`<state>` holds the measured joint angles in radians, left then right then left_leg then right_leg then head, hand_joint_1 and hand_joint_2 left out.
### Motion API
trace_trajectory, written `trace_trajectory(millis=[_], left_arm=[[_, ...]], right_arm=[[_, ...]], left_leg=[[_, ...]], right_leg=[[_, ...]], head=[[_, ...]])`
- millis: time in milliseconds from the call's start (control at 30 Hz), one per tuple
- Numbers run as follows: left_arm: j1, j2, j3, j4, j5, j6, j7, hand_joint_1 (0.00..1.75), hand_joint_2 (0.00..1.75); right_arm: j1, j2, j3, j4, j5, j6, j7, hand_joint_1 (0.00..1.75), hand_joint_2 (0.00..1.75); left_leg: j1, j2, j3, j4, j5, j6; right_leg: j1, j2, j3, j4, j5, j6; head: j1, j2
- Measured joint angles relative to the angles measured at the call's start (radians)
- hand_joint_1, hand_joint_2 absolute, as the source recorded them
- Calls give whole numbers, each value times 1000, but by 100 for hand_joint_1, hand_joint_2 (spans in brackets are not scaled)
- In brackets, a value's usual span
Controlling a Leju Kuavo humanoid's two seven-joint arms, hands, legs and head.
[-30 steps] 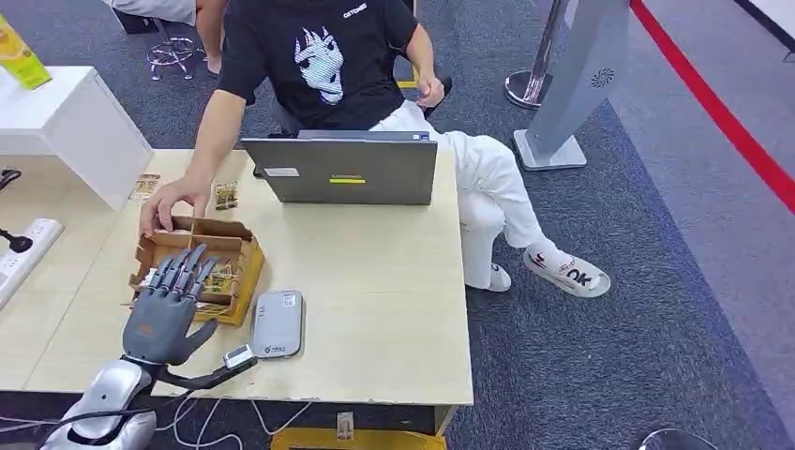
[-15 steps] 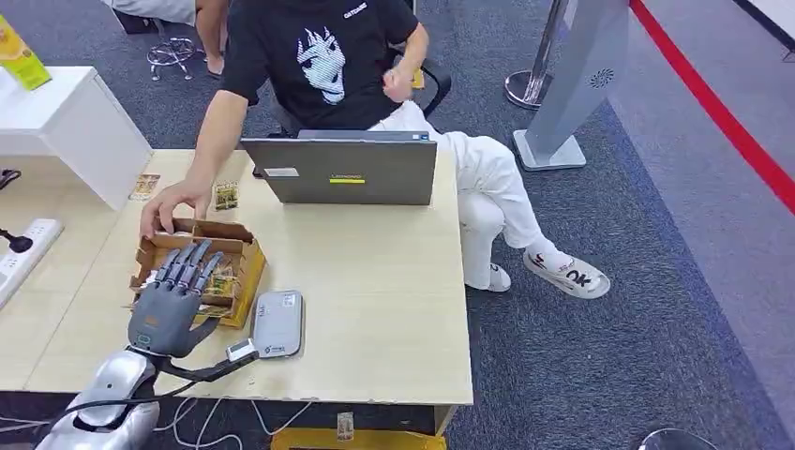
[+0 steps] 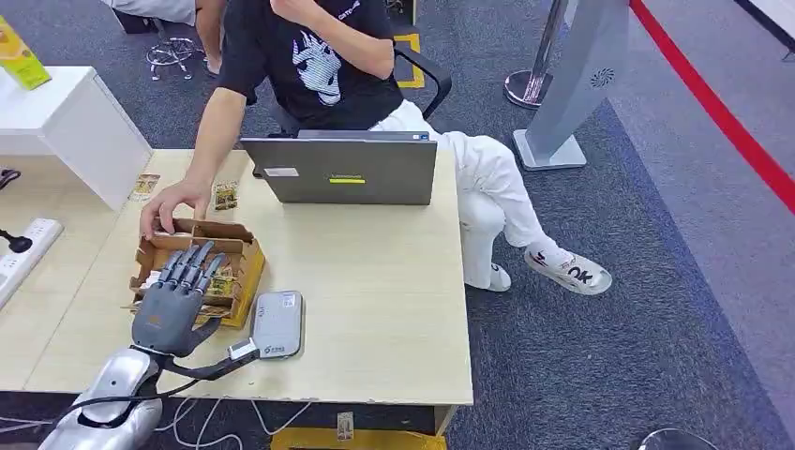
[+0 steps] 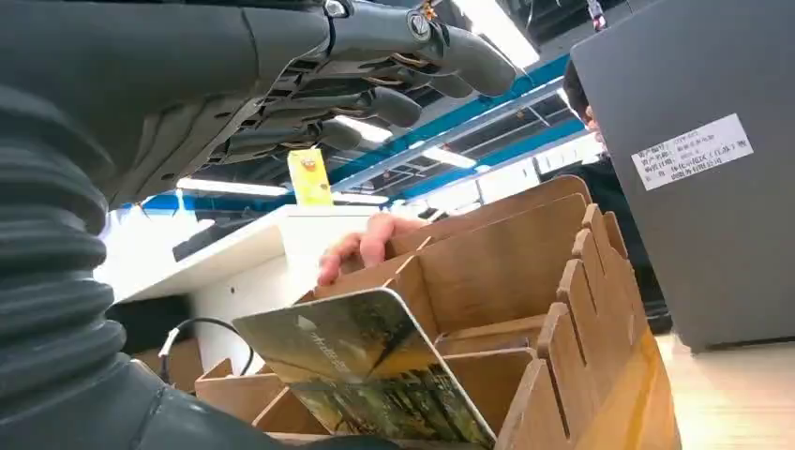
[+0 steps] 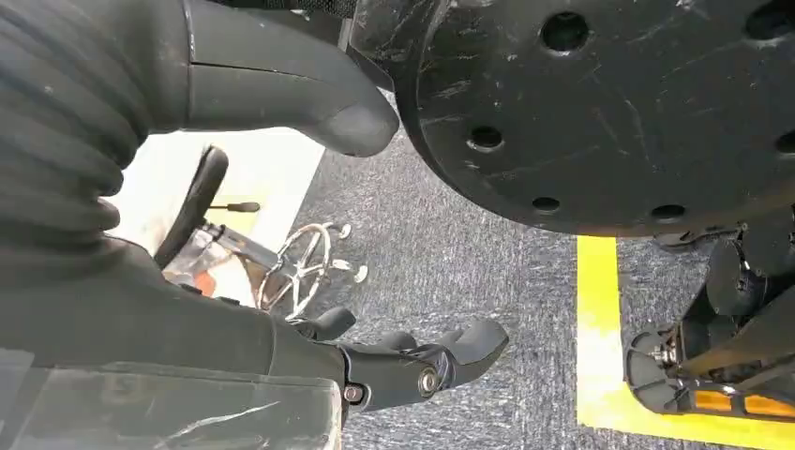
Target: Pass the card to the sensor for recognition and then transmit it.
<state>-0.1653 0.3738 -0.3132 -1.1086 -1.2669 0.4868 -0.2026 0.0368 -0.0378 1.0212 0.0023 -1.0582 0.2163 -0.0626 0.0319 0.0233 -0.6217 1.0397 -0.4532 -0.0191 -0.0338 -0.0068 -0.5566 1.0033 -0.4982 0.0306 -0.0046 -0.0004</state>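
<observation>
A brown cardboard box (image 3: pixel 242 255) with slots stands on the left of the wooden table (image 3: pixel 375 291). In the left wrist view a green and gold card (image 4: pixel 361 370) leans tilted in the box (image 4: pixel 525 253). My left hand (image 3: pixel 172 305) hovers over the box with its fingers (image 4: pixel 375 98) stretched out above the card and nothing in its grasp. The grey card sensor (image 3: pixel 277 323) lies flat just right of the box. My right hand (image 5: pixel 281 342) hangs beside my body over the carpet, holding nothing.
A person sits across the table and rests a hand (image 3: pixel 172 201) on the box's far edge; their fingers (image 4: pixel 361 248) show behind it. A grey laptop (image 3: pixel 342 171) stands at the far side. Two loose cards (image 3: pixel 225 195) lie near the white cabinet (image 3: pixel 66 122).
My left hand has edged slightly forward over the box. The person has raised their other arm from the chair up toward their head.
</observation>
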Motion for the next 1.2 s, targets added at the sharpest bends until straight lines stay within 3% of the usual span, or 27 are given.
trace_trajectory(millis=[1200], left_arm=[[-1,0,0,8,0,0,0,0,175]], right_arm=[[0,0,0,0,0,0,0,0,175]], left_leg=[[0,0,0,0,0,0]], right_leg=[[0,0,0,0,0,0]], head=[[0,0]])
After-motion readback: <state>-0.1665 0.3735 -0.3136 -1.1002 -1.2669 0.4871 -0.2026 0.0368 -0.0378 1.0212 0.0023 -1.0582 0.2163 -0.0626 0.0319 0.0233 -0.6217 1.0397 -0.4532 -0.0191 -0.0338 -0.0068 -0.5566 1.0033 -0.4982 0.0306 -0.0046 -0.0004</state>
